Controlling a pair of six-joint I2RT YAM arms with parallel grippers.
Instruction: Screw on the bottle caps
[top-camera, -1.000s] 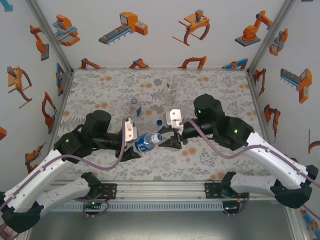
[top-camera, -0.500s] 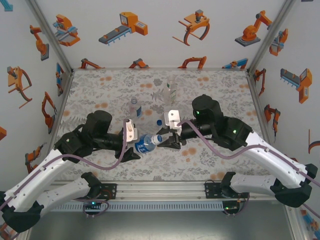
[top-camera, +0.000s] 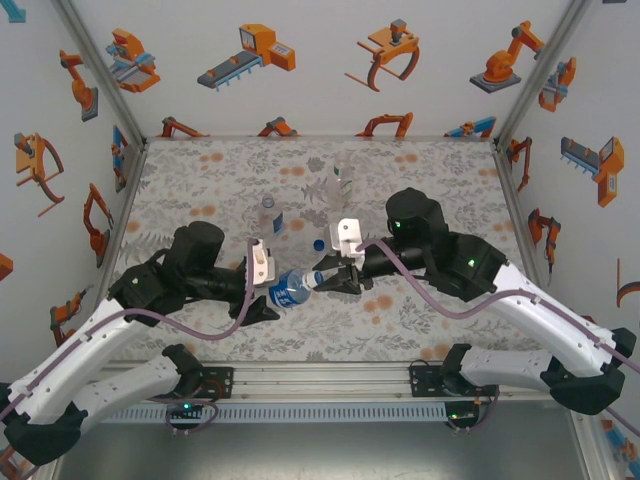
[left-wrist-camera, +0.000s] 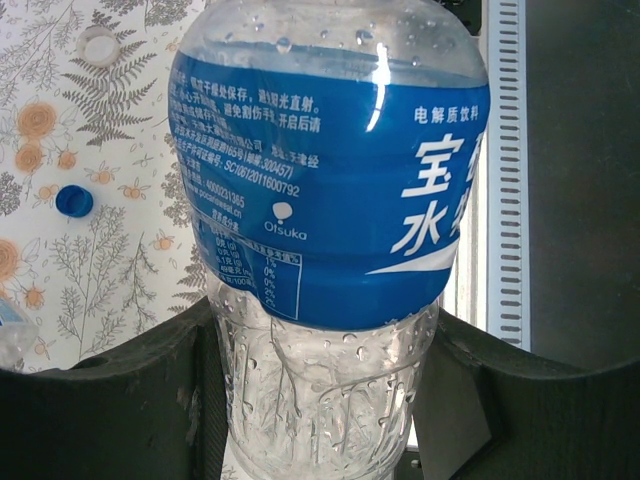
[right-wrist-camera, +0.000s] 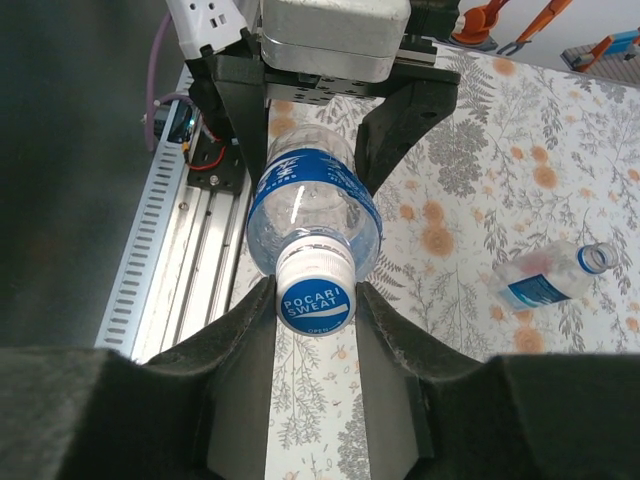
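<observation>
white walls (top-camera: 300, 100) printed with orange robot pictures close in a tabletop (top-camera: 200, 190) covered in a grey and orange floral pattern, with a metal rail (top-camera: 320, 380) along its near edge.

the left claw (top-camera: 272, 294) is clamped on the lower body of the squat bottle (left-wrist-camera: 330, 180). its black fingers (left-wrist-camera: 140, 400) press on either side of the clear ribbed part below the blue label. the bottle is held off the tabletop, tilted, with its neck higher than its base and pointing across at the right claw (top-camera: 326, 280). droplets cling to the inside of the plastic.

the right claw meets that neck head-on. its two fingers (right-wrist-camera: 240, 370) sit closed against both sides of the printed cap (right-wrist-camera: 316, 300), a white-sided cap with a blue "pocari sweat" top, which is on the mouth of the squat bottle.

a blue cap (top-camera: 318, 243) lies loose on the tabletop just beyond the right claw, apart from it. farther beyond that claw, toward the back wall, the tall bottle (top-camera: 340, 185) stands upright. beyond the left claw, the slim bottle (top-camera: 270, 213) rests on the tabletop with its mouth uncapped; whether it stands or lies i cannot tell. in the left wrist view, a white cap (left-wrist-camera: 98, 45) lies on the tabletop past the blue cap, well clear of the claw.
</observation>
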